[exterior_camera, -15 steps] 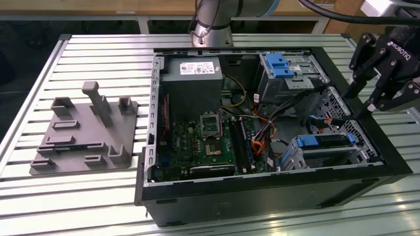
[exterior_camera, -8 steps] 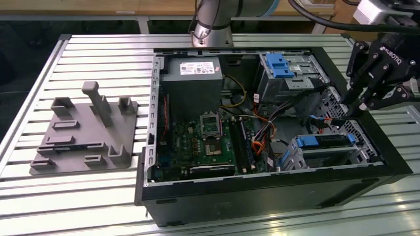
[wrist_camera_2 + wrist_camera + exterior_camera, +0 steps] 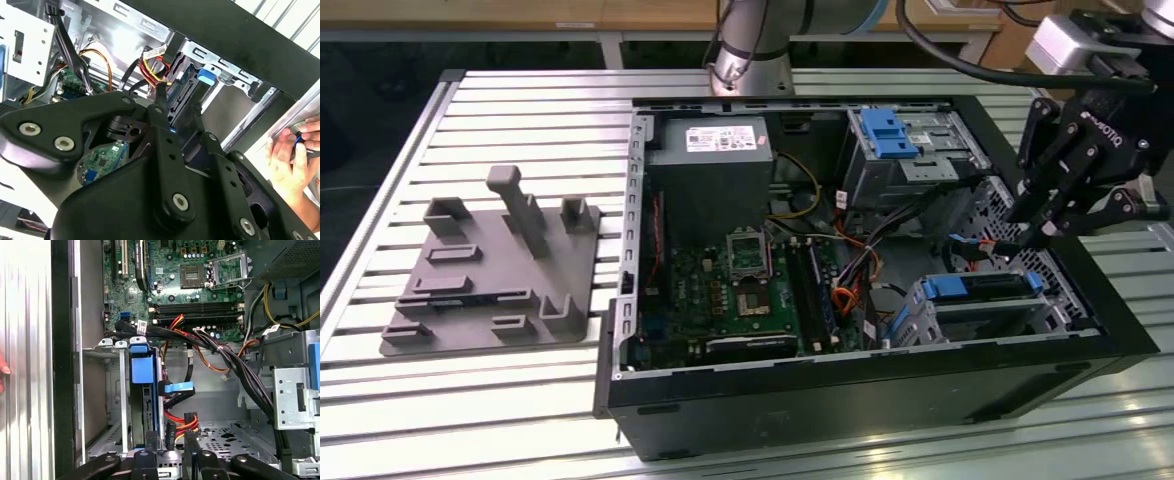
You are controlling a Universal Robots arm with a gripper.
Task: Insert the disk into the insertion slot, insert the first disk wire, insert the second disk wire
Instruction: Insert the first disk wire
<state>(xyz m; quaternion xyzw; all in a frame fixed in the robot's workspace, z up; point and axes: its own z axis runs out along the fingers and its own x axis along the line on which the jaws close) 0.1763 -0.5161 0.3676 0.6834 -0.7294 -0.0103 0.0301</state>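
The black two-fingered gripper (image 3: 170, 436) hangs low inside the open black desktop computer case (image 3: 854, 395), at the exterior view's right. Its fingers are spread. Between their tips, in the first wrist view, lies a black plug on red, yellow and black wires (image 3: 171, 429); I cannot tell whether either finger touches it.

Just beyond stands the flat silver hard drive in its bright blue plastic carrier (image 3: 139, 371). It is on edge and already seated in the low silver perforated sheet-metal cage (image 3: 923, 318). A blue flat cable with an angled plug (image 3: 175, 388) reaches the drive's side.

Past the drive lies the green motherboard (image 3: 200, 270), crossed by a bundle of black cables (image 3: 220, 352). Farther along the case stands a taller grey metal cage with a blue latch (image 3: 894, 135).

Outside the case wall, a person's hand (image 3: 291, 156) rests on the slatted aluminium table (image 3: 520, 400). At the exterior view's left, a grey moulded fixture (image 3: 494, 275) sits on the table.
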